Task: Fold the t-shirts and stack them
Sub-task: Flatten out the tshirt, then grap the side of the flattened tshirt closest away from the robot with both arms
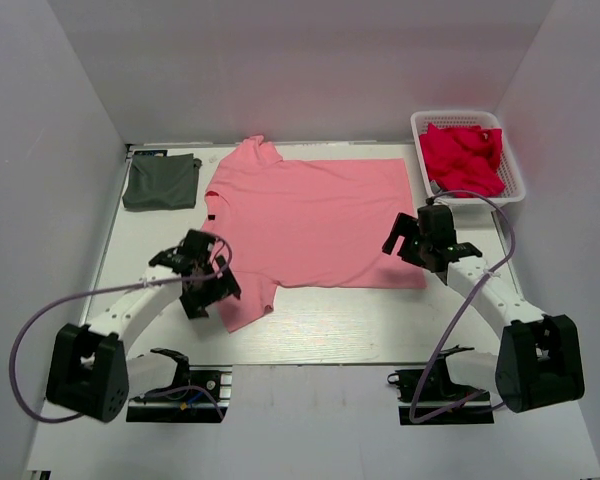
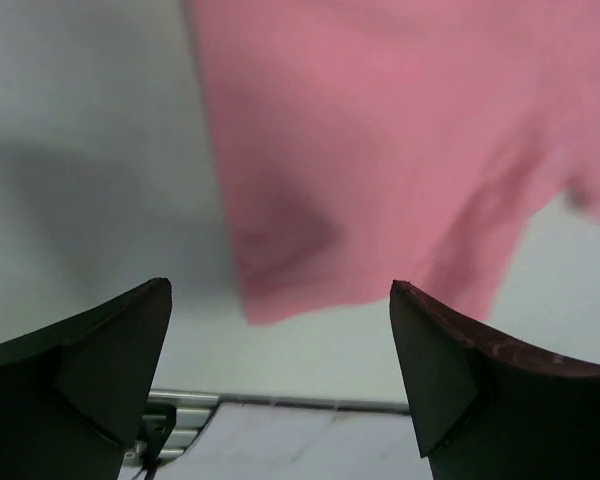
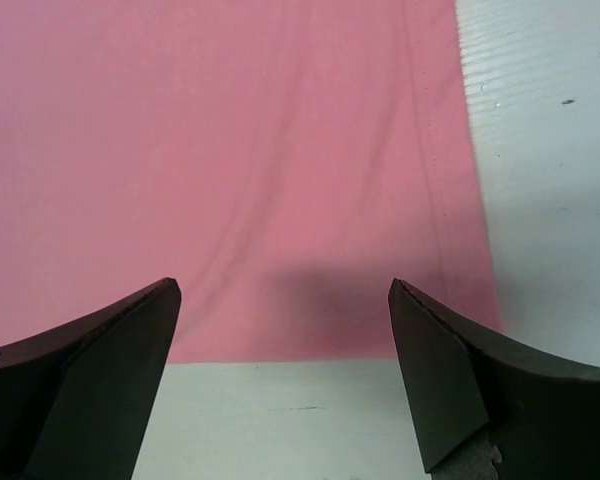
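As both arms (image 1: 130, 305) (image 1: 490, 285) reach forward, gaping end effectors (image 2: 280, 375) (image 3: 285, 375) overhang the pink t-shirt (image 1: 320, 215).

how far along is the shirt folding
Done: the grey shirt lies folded at the far left corner. In hand: the pink shirt is spread flat, unfolded; left gripper and right gripper hover open over its near edge. Left: fold it, stack it; red clothes sit in the basket.

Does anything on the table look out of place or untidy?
Nothing is spilled or damaged. The pink t-shirt lies flat, but its far sleeve looks bunched. The grey t-shirt sits folded; red cloth is heaped in the basket.
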Motion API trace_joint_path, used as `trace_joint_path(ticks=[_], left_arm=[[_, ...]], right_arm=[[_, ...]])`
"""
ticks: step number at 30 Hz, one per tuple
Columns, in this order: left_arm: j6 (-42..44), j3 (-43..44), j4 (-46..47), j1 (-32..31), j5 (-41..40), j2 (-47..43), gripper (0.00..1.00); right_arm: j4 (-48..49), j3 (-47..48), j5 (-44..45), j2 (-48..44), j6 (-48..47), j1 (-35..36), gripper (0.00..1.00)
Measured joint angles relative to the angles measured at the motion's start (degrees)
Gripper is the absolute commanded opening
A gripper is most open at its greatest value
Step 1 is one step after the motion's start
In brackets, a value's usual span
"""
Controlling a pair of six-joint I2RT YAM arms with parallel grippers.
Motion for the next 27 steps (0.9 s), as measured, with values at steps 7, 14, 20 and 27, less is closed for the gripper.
trace_joint_path(ticks=[7,14,20,27], left_arm=[[-6.16,-12.74,-3.5,-3.13,6.29,-7.72,0.91],[-9.14,-13.25,-1.4,-4.37,8.59,-3.78,0.62],[-9.9,-10.27,-1.95,-4.52,8.02,1.99,0.48],[-9.79,-6.82,-2.97,-4.7,4.76,6.58,0.4]], right_arm=[[1.97,-0.68,2.12,-1.75,3.19,-0.09,0.9],[2.36,-0.79,2.84,-0.24,4.39,-0.22,0.9],[1.99,-1.31,4.55,-0.37,5.03,-0.24,0.9],[-1.42,-4.17,8.33,-2.19,5.4,-0.35,0.9]])
